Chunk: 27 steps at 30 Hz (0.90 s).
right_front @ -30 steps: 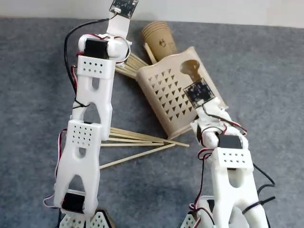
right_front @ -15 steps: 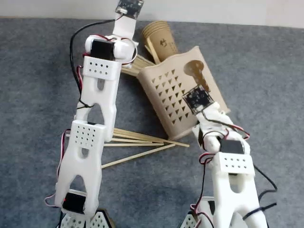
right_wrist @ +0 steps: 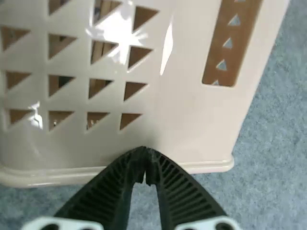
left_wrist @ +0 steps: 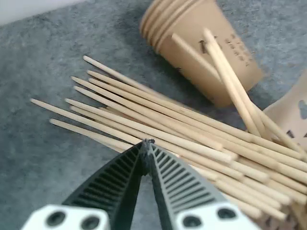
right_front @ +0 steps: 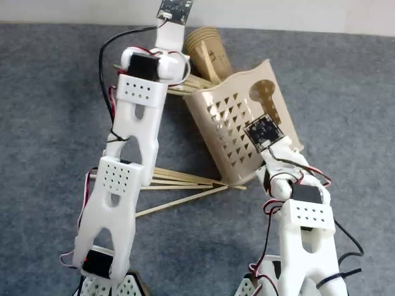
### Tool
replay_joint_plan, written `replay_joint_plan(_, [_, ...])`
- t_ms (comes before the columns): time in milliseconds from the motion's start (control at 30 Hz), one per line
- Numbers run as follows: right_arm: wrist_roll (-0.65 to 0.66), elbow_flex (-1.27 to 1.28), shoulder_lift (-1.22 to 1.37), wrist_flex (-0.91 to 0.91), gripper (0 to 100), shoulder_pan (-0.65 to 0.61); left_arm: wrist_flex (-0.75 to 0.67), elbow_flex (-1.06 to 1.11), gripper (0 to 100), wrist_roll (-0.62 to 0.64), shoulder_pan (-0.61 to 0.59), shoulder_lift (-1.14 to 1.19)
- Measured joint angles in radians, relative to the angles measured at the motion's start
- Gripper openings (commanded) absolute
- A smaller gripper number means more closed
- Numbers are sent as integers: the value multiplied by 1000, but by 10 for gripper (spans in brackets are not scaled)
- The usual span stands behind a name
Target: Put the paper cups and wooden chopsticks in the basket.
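Basket (right_front: 237, 126) lies at a slant on the counter (right_front: 49, 123). From above, loose chopsticks (right_front: 185, 185) lie by its bottom end.

Left wrist: the left jaws are shut and empty over the chopstick heap (left_wrist: 182, 139). The sticks are light and stiff, so pinch them mid-length. The paper cups (left_wrist: 201, 43) crowd them.

Right wrist: the right jaws are shut, just beside the basket.

Grey fuzzy table cover (right_front: 49, 123) across whole surface; pale strip (right_front: 308, 15) along far edge.

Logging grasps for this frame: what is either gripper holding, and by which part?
Nothing is held. The left gripper is shut, empty, over the wooden chopsticks; the right gripper is shut beside the edge of the basket, not around it.
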Motion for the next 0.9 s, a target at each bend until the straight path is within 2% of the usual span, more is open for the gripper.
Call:
replay_joint_plan(133, [11, 2, 0, 2, 6, 12, 0, 0, 7, 118, -2, 0])
replay_joint_plan(433, [25, 133, 14, 8, 6, 25, 49, -2, 7, 262, 21, -72])
replay_joint_plan(900, [23, 152, 20, 9, 6, 29, 83, -11, 7, 279, 61, -114])
